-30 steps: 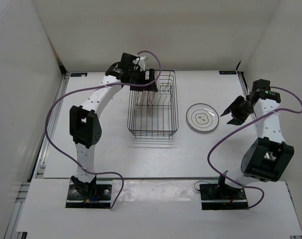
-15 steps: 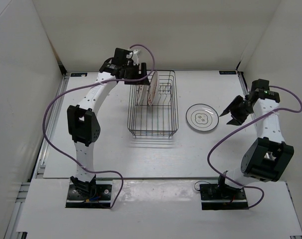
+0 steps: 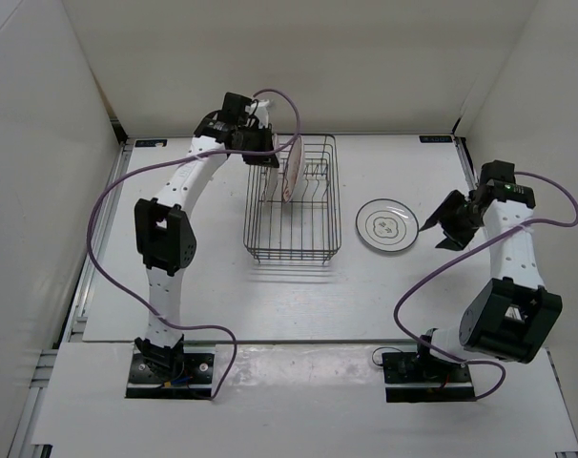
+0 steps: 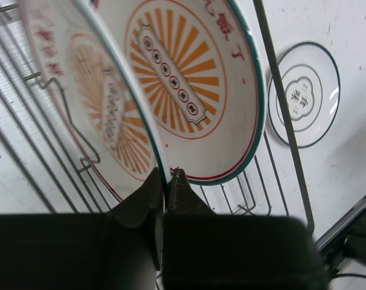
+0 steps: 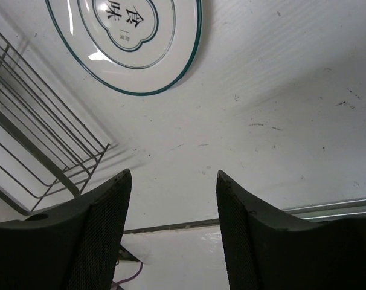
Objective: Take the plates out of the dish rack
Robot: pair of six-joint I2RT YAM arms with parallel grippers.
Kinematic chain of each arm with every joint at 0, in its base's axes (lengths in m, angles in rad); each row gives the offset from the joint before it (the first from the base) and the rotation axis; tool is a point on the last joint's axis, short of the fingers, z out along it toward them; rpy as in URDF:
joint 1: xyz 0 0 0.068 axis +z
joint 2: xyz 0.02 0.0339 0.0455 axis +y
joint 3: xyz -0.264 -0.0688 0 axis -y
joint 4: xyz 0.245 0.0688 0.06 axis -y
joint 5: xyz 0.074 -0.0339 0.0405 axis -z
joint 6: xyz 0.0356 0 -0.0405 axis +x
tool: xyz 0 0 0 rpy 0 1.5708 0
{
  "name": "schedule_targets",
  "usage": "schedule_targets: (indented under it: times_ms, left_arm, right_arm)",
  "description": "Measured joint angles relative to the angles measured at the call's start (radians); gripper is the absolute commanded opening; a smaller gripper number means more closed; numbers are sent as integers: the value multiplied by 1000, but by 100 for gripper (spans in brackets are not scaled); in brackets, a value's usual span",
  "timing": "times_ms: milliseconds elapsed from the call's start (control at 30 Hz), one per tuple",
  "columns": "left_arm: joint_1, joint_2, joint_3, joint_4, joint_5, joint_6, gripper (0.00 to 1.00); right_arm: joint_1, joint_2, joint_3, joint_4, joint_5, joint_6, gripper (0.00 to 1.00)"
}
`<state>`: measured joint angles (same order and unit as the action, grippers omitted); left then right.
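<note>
the near orange plate [image 4: 80,78] stands on edge at the far end of the dish rack [image 3: 294,253], its rim pinched by the left gripper [image 4: 168,178]. a second orange plate [image 4: 189,78] stands just to the right of it. the grey-ringed plate [image 3: 387,225] lies flat on the table [image 3: 222,286] right of the rack. the right gripper [image 5: 171,181] hangs spread wide near it.

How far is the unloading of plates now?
Done: one grey-ringed plate lies on the table, right of the dish rack. In hand: the left hand is shut on the rim of an orange-patterned plate in the rack. Left: that plate and a second orange plate beside it. The right hand is open.
</note>
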<state>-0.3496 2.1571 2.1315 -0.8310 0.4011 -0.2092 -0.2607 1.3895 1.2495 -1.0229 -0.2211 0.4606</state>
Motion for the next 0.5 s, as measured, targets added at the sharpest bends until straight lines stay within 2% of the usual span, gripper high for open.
schedule_targets:
  times_ms: [100, 300, 500]
  left_arm:
    - [15, -3, 9, -14, 0, 16, 0]
    - [48, -44, -67, 44, 30, 8, 0]
    - [96, -47, -57, 73, 51, -56, 0]
  right_arm:
    - [0, -10, -24, 0, 6, -2, 63]
    - [-1, -29, -77, 8, 5, -2, 63]
    - [-1, -40, -128, 23, -3, 2, 65]
